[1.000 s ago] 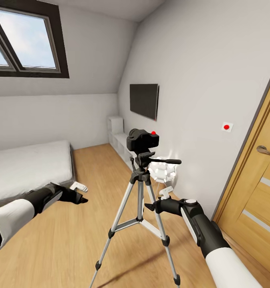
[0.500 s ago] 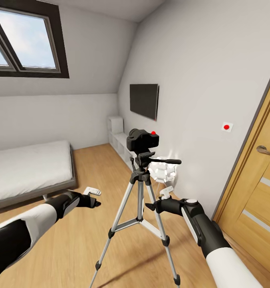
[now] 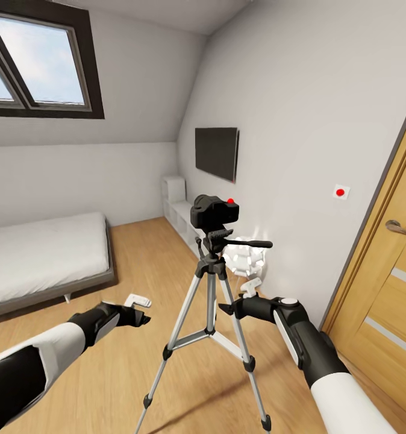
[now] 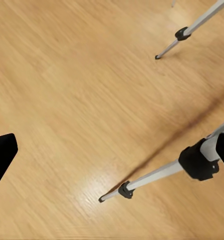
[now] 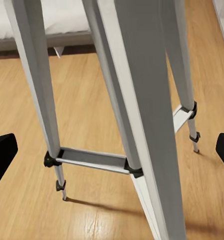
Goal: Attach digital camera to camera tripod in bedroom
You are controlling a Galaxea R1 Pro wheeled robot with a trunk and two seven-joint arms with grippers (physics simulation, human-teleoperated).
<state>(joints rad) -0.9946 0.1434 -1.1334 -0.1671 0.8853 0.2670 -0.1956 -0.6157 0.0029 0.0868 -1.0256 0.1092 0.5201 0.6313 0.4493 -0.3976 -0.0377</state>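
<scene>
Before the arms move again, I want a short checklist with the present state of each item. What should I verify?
1. Camera sits on top of the tripod head: ok.
2. Mount truly locked: cannot tell.
3. Tripod upright, feet on the floor: ok.
4. Left gripper apart from the tripod, holding nothing: ok.
5. Right gripper empty but very near a leg: not ok, a careless move may knock it.
6. Door beside the right arm, with a gap between them: ok.
</scene>
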